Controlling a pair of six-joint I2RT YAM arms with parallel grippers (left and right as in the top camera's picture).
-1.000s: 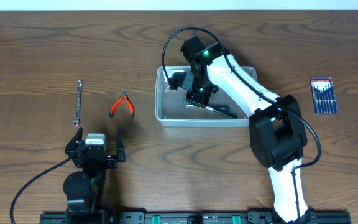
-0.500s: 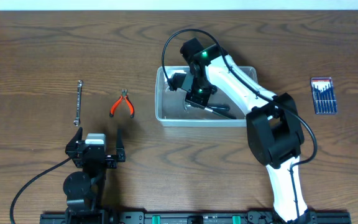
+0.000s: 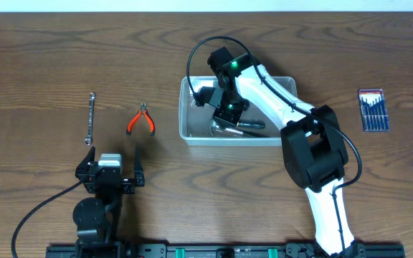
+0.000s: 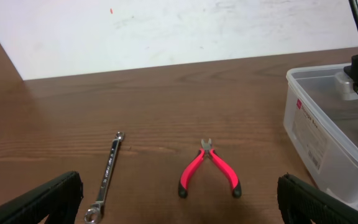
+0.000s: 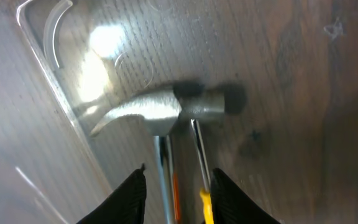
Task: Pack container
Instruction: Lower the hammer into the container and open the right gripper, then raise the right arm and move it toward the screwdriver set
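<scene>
The clear plastic container [image 3: 189, 133] stands at the table's middle; it also shows in the left wrist view [image 4: 309, 134] and in the right wrist view [image 5: 42, 56]. A steel hammer [image 3: 219, 129] lies inside it, seen close in the right wrist view [image 5: 160, 109], with a thin yellow-handled screwdriver shaft [image 5: 199, 162] beside it. My right gripper [image 3: 228, 107] is down inside the container, open, its fingers [image 5: 176, 199] on either side of the two shafts without closing on them. My left gripper [image 3: 111, 166] rests open and empty at the front left [image 4: 179, 205].
Red-handled pliers [image 3: 141, 120] and a silver wrench [image 3: 89, 118] lie left of the container, also in the left wrist view: wrench, pliers. A packaged screwdriver set [image 3: 372, 110] lies at the far right.
My right gripper has shifted slightly down inside the container, and the hammer's head now shows below it. The left arm has not moved.
</scene>
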